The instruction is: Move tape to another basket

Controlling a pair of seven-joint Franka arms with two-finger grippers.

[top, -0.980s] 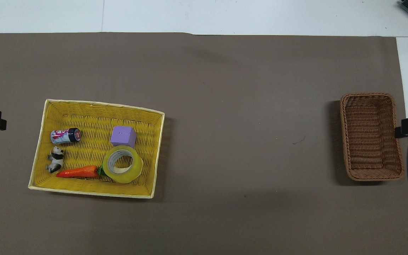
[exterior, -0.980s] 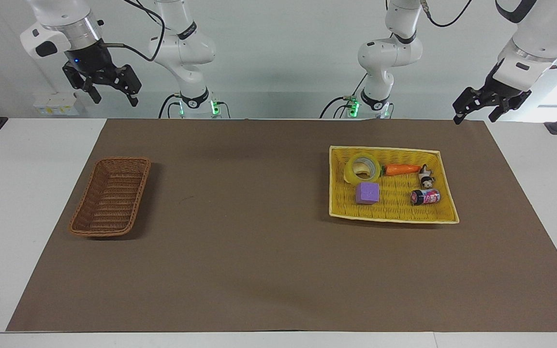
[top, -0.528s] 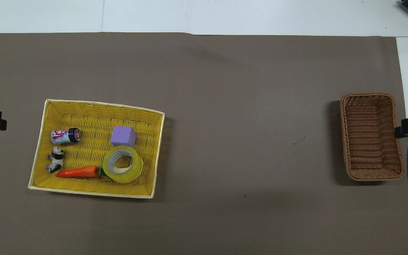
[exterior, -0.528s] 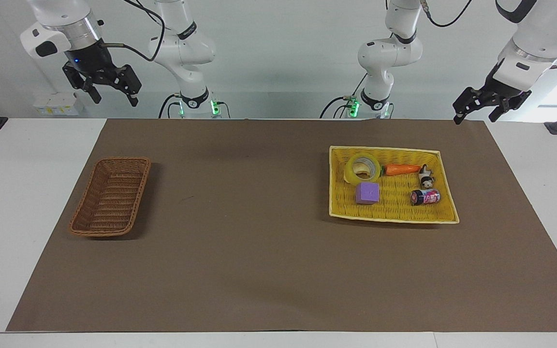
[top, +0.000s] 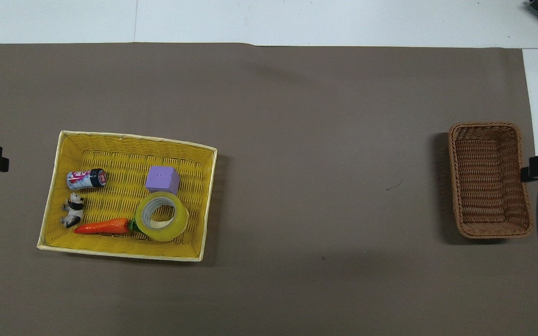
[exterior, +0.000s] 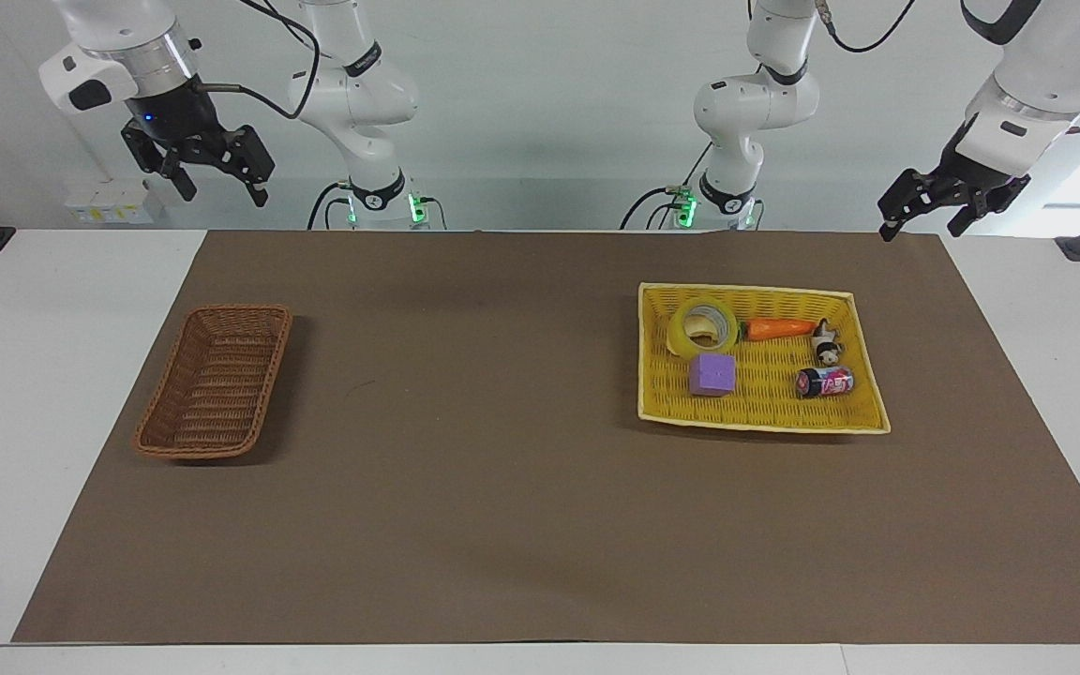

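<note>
Left gripper hanging in the air with fingers apart and holding nothing, over the table's edge at the left arm's end, toward one o'clock from the yellow tray basket in the facing view. Right gripper hanging likewise raised, fingers spread and gripping nothing, toward twelve o'clock from the dark-brown wicker basket in that same view. Both arms waiting.

Lying flat inside the yellow tray basket, in the corner nearest the robots and toward the table's middle: the tape, a glossy yellow ring with a pale core. Sitting just beside it at twelve o'clock in the overhead view, a purple cube. Touching it at nine o'clock, the green end of an orange carrot toy. Lying toward the tray's other end, a small panda figure and a small can on its side.

Resting well apart at the right arm's end of the brown mat, the dark-brown wicker basket, holding nothing.
</note>
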